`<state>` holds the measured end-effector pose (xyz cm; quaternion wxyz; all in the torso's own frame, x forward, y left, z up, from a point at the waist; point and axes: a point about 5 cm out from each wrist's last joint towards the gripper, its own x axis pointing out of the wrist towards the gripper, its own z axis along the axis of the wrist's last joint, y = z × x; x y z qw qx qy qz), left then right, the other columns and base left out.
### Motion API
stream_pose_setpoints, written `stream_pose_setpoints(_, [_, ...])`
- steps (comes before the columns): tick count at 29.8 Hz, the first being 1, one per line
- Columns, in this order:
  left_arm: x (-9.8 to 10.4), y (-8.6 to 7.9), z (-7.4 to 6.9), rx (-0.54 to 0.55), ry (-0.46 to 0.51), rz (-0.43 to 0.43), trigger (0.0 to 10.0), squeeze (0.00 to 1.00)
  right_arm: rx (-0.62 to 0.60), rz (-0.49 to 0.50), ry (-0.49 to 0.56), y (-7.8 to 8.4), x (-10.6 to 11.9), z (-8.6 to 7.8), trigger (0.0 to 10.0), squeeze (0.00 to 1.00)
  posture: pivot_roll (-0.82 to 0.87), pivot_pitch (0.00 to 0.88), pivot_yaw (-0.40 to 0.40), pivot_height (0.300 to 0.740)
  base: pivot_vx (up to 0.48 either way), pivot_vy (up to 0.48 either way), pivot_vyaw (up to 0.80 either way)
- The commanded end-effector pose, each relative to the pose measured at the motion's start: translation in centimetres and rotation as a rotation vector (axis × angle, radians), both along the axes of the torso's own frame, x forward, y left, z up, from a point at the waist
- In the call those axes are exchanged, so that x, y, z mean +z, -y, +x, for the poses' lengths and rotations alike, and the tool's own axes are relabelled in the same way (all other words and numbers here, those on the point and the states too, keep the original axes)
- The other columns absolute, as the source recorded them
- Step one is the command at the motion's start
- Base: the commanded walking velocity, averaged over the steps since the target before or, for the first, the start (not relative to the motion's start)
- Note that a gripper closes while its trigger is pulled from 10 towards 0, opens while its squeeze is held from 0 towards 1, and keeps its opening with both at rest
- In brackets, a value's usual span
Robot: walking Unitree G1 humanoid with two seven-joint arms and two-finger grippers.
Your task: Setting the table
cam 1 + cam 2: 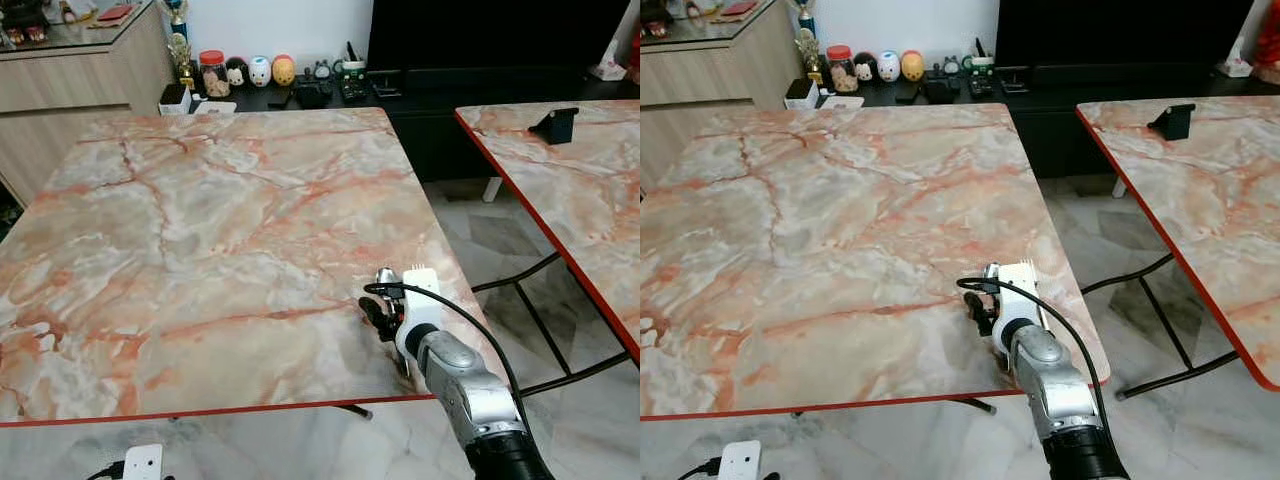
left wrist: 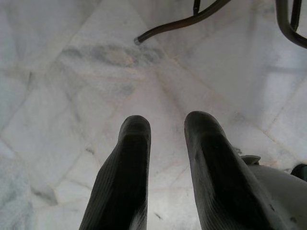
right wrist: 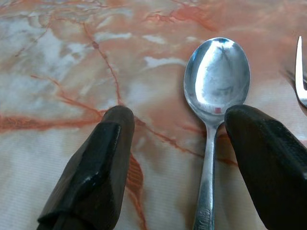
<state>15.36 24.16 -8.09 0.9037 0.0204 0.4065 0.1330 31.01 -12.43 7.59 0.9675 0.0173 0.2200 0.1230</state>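
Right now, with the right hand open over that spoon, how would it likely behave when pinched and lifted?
The spoon looks like polished metal, so probably stiff and fairly light. It lies flat on the smooth marble table, so the right hand's fingers may struggle to get under its thin handle, and it could skid. Its glossy surface suggests it might slip or pivot in a pinch.

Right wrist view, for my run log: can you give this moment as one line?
right gripper: open, over spoon on marble table | fork: tines beside spoon | left gripper: open, idle above floor
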Motion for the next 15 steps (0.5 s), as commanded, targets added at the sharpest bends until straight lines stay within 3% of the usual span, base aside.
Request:
stream_pose_setpoints(1, [-0.1,-0.3,-0.6,0.021,-0.005,0.010,10.0,0.00,-0.007,-0.005,0.021,-0.1,0.7,0.4,10.0,0.00,0.01,0.000,-0.012,0.740,0.000,0.000,0.00])
stream_pose_setpoints(9, [-0.4,-0.3,-1.3,0.039,-0.018,0.008,10.0,0.00,-0.011,-0.024,-0.009,-0.3,0.1,0.6,10.0,0.00,0.02,0.000,-0.024,0.740,0.000,0.000,0.00])
stream_pose_setpoints(15, [-0.4,-0.3,-1.4,0.041,-0.017,0.007,10.0,0.00,-0.070,-0.040,-0.027,0.5,-0.5,0.3,10.0,0.00,0.02,0.000,-0.025,0.740,0.000,0.000,0.00])
